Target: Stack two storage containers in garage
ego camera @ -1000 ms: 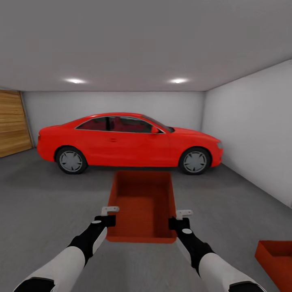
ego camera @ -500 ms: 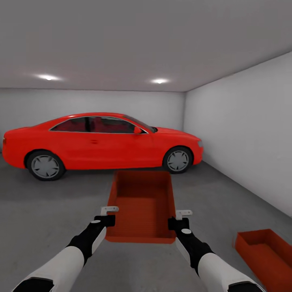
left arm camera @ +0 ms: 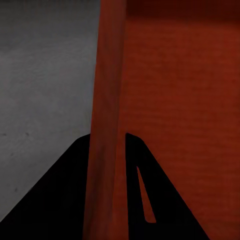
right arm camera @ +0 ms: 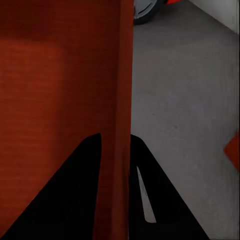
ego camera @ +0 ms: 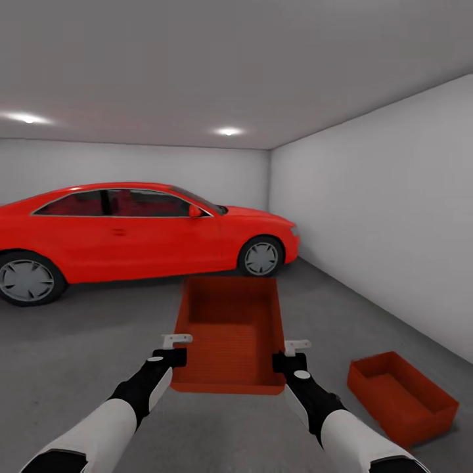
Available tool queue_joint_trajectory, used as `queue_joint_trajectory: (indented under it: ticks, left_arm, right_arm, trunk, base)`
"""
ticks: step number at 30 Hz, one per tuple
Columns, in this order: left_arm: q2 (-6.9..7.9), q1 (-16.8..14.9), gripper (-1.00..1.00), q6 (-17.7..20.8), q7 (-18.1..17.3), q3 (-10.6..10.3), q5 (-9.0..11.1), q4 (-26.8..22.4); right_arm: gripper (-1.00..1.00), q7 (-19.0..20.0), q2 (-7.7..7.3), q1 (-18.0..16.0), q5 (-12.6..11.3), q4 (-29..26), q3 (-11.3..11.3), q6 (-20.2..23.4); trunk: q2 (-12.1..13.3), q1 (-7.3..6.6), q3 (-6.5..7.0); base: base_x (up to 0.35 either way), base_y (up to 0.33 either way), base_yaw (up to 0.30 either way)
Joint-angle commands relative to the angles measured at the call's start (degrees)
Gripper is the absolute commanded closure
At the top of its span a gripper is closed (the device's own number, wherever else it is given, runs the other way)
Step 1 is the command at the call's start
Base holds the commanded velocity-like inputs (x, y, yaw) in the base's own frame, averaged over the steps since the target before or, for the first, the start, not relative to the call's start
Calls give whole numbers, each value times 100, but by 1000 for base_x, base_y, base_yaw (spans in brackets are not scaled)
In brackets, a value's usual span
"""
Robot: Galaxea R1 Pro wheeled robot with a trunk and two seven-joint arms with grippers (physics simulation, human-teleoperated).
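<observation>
Held bin [ego camera: 230, 335] hangs in the air ahead of the robot, over the garage floor [ego camera: 79, 341]. The left pincer [ego camera: 172, 349] is clamped on its left wall, the right pincer [ego camera: 292, 353] on its right wall; both wrist views show a thin wall [left arm camera: 105, 125] [right arm camera: 120, 100] pinched between dark fingers. Second bin [ego camera: 401, 396] sits on the floor off to the right, near the wall [ego camera: 387, 210]. Red car [ego camera: 131, 230] is beyond.

Risks, as a guess: thin walls could slip or flex if the arms drift apart; lowering off-centre or skewed onto the floor bin could catch a rim and tip; base could clip the floor bin while turning.
</observation>
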Motion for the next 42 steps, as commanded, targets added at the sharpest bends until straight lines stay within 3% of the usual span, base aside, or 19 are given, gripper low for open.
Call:
queue_joint_trajectory:
  ticks: [1, 17, 42]
  left_arm:
    - [75, -5, 100, -21, 195, 225, -81, -36]
    - [66, -5, 100, -21, 195, 222, -81, -32]
    - [75, -5, 100, -6, 195, 243, -80, 15]
  right_arm:
    - [100, -109, -77, -5, -26, 22, -87, -16]
    - [100, -109, -78, -2, -26, 22, -87, 1]
    - [100, -109, -76, -3, -26, 25, -87, 1]
  trunk:
    - [-6, 0, -8]
    - [-6, 0, -8]
    - [-6, 0, -8]
  base:
    - [0, 0, -287]
    - [11, 1, -287]
    - [289, 167, -287]
